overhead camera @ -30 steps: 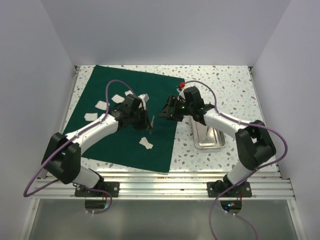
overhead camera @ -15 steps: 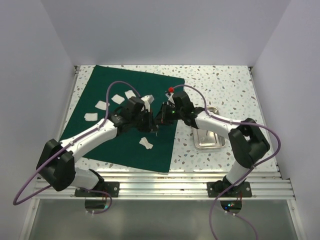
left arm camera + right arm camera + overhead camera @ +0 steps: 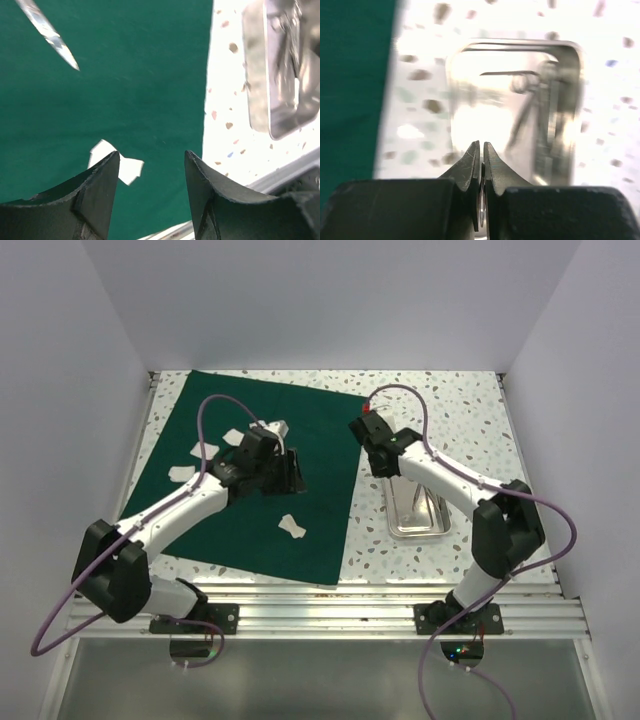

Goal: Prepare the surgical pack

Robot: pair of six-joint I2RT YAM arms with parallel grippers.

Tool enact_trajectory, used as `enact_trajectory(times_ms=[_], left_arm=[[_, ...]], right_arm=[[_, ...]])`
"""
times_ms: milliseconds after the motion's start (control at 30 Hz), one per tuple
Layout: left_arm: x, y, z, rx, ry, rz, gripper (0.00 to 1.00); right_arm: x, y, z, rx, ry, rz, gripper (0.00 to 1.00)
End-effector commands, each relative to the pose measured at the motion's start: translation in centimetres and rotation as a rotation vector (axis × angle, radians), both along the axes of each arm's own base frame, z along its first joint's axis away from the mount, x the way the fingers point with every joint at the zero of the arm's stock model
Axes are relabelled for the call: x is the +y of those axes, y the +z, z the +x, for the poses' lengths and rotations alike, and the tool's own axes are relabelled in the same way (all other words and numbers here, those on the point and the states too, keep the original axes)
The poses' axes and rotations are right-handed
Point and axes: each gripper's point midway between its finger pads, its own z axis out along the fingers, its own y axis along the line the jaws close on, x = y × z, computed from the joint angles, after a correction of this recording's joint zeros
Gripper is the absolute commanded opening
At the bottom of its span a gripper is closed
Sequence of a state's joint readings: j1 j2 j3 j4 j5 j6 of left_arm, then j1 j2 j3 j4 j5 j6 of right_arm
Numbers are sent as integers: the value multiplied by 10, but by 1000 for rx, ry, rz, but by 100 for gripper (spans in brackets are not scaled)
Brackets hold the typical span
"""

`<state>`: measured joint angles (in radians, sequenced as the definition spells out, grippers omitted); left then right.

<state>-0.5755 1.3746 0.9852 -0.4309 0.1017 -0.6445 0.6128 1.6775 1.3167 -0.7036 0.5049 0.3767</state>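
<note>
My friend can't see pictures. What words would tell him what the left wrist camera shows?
The left gripper stands open and empty above a dark green cloth drape. A small white gauze piece lies on the cloth, and a pointed shiny metal tip shows at top left. At right, a rectangular steel tray sits on the speckled white table.

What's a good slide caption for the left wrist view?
Open left hand over the drape and a gauze piece; tray beside the drape.
</note>
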Motion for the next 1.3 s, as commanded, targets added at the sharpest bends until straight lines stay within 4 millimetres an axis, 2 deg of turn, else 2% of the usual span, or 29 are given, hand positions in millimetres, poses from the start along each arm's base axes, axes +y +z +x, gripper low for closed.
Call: enact_trajectory(times_ms=[0, 67, 200, 267, 400, 433, 467, 500, 567, 700, 867, 1000, 1067, 1267], left_arm=[[21, 16, 34, -64, 84, 48, 58], [32, 15, 43, -56, 120, 79, 60], [53, 8, 73, -36, 202, 151, 66], [61, 0, 81, -18, 236, 208, 67], [64, -33, 104, 79, 290, 318, 66], [71, -42, 102, 119, 309, 373, 64], [70, -52, 112, 145, 332, 400, 63], [76, -60, 109, 179, 345, 440, 62], [82, -74, 117, 191, 379, 497, 62], [89, -89, 125, 204, 439, 546, 59], [82, -90, 140, 190, 481, 519, 55], [76, -88, 143, 181, 492, 478, 48], [74, -89, 145, 166, 497, 451, 48], [61, -109, 143, 238, 470, 428, 48]], right_arm=[[-76, 10, -4, 52, -46, -352, 1], [-81, -3, -2, 86, -52, -351, 3], [-76, -25, 6, 125, -40, -349, 8], [-73, -33, 8, 145, -35, -348, 13], [-68, -52, 11, 188, -20, -346, 31], [-67, -53, 12, 187, -18, -339, 36], [-64, -54, 11, 190, -13, -324, 44], [-62, -51, 12, 182, -11, -314, 47], [-59, -48, 10, 177, -7, -278, 53], [-49, -32, 6, 141, 11, -185, 54], [-45, -13, 1, 94, 34, -126, 54], [-38, -9, 1, 81, 53, -79, 55], [-36, -10, 2, 86, 57, -70, 55], [-27, -16, 2, 97, 79, -33, 55]])
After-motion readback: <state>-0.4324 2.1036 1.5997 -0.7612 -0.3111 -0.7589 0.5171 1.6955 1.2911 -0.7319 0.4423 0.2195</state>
